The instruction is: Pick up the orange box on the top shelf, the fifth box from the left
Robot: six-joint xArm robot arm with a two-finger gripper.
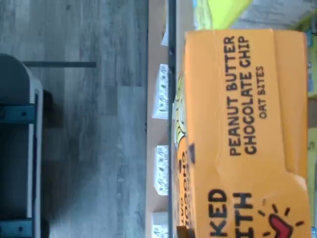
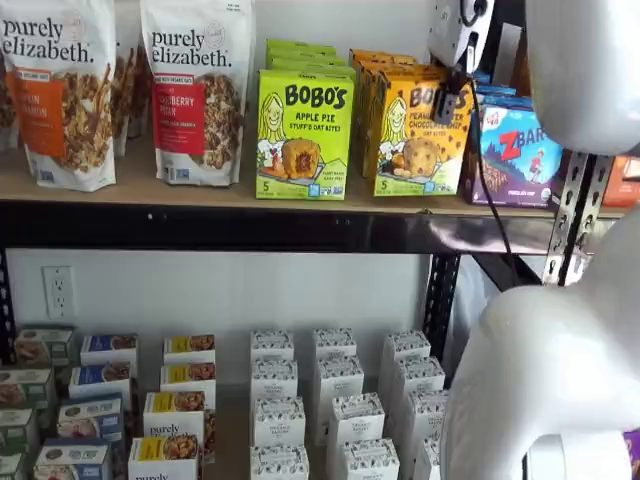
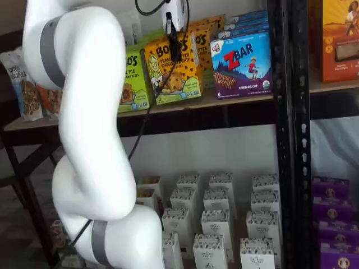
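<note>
The orange box (image 2: 415, 150) is a yellow-orange Bobo's Peanut Butter Chocolate Chip carton. It stands at the front of its row on the top shelf (image 2: 200, 195), between a lime-green box and a blue box. It also shows in a shelf view (image 3: 179, 78). In the wrist view its top face (image 1: 237, 134) fills much of the picture, very close. My gripper (image 2: 450, 100) hangs from above right at the box's upper front, also seen in a shelf view (image 3: 175, 49). Only one black finger shows against the carton, so I cannot tell whether it grips.
A lime-green Bobo's Apple Pie box (image 2: 303, 135) stands left of the orange box, a blue ZBar box (image 2: 515, 150) right of it. Granola bags (image 2: 195, 90) are further left. Small white boxes (image 2: 330, 400) fill the lower level. A black upright (image 3: 291, 140) stands to the right.
</note>
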